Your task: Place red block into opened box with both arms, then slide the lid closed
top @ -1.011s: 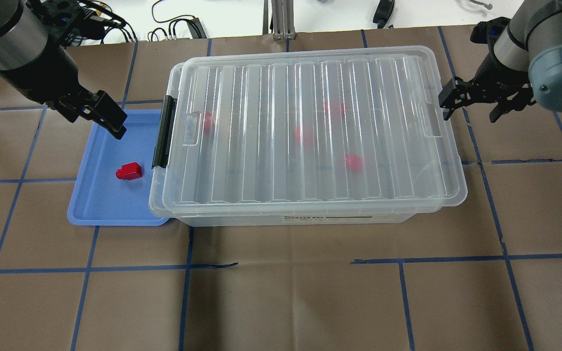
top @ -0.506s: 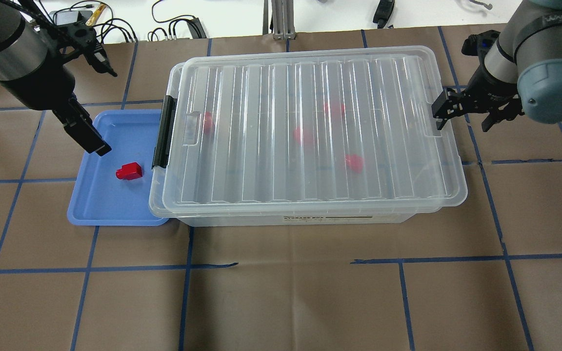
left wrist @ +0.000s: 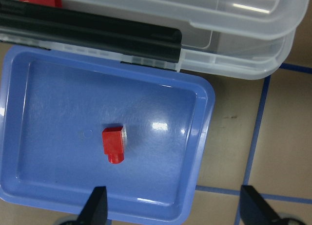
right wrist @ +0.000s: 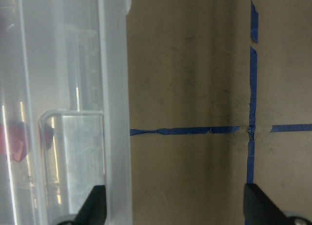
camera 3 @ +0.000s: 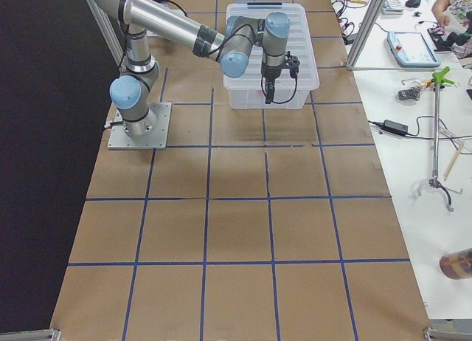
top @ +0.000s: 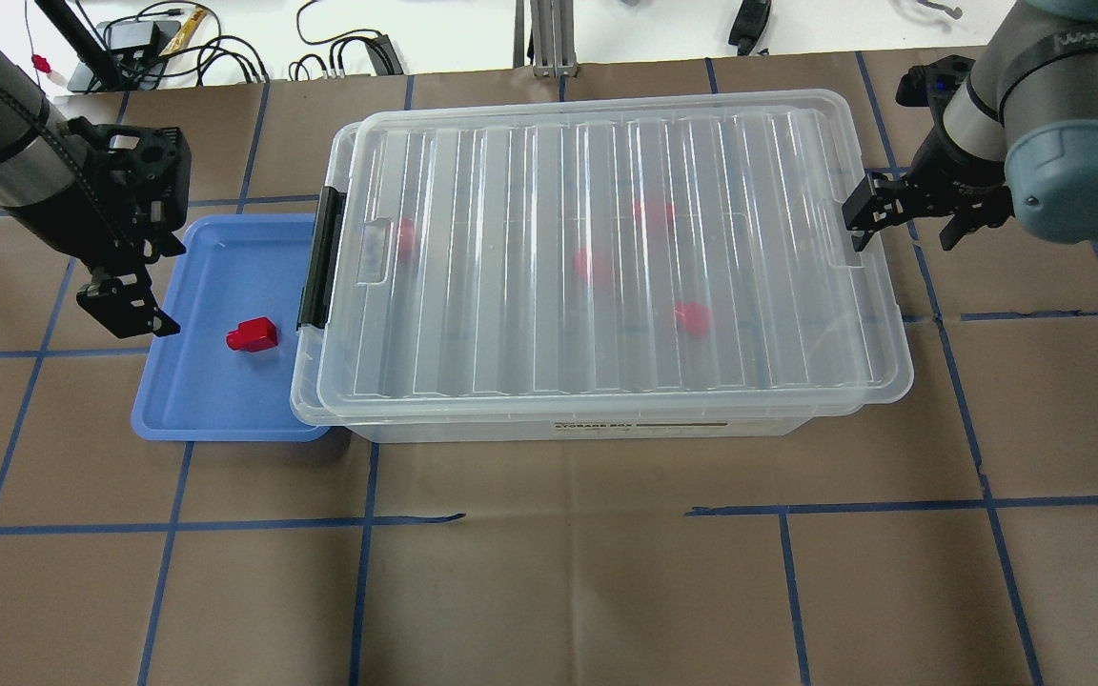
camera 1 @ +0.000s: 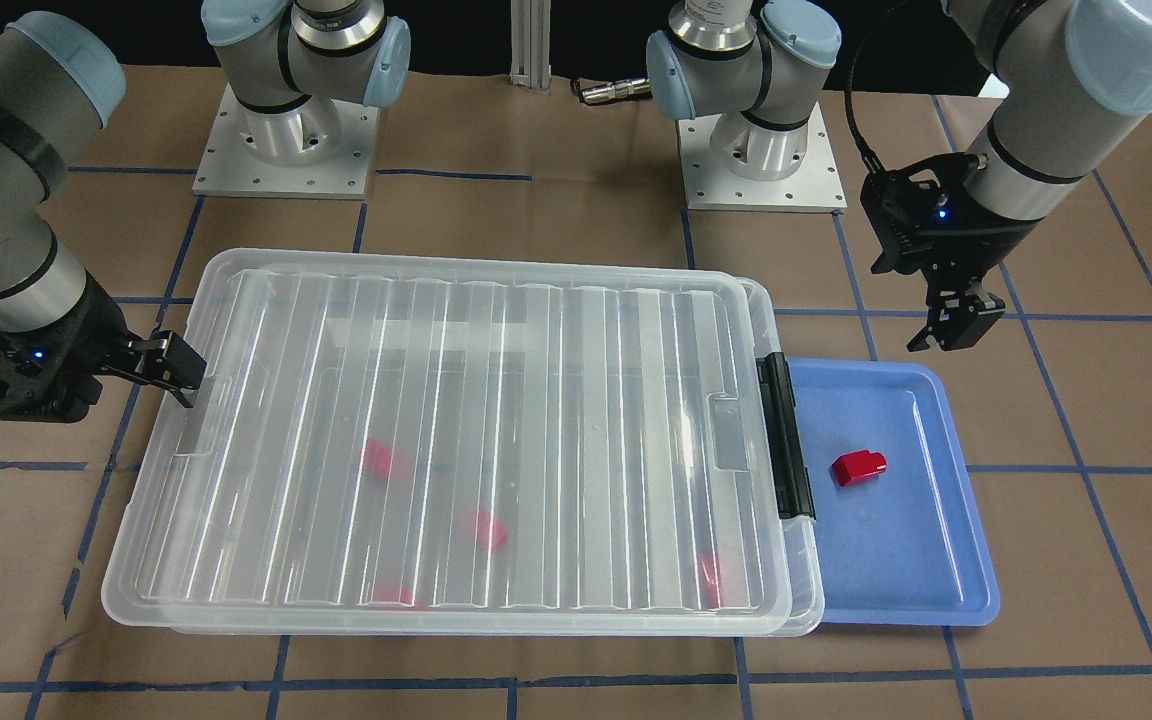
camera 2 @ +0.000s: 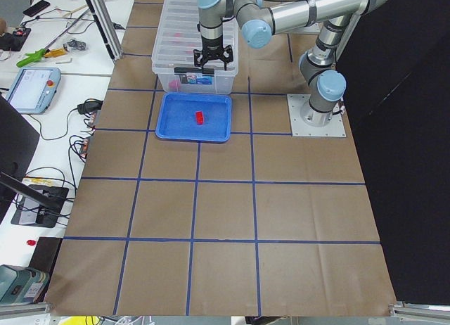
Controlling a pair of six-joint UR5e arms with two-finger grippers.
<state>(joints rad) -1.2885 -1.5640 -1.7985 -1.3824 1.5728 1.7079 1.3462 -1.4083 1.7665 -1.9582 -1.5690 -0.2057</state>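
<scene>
Red block (top: 253,334) lies alone in the blue tray (top: 196,395) at the left, touching nothing. The left claw (top: 128,314) hovers over the tray's left rim, spread wide and empty. By my reckoning the pickup is the step in hand: that claw must shift right over the block and come down around it. Just right of the tray, the box (top: 606,429) has its lid (top: 511,305) lying almost fully over it, four more red pieces (top: 692,319) blurred underneath. At the lid's right edge the right claw (top: 906,221) waits open, gripping nothing, likely to slide it.
</scene>
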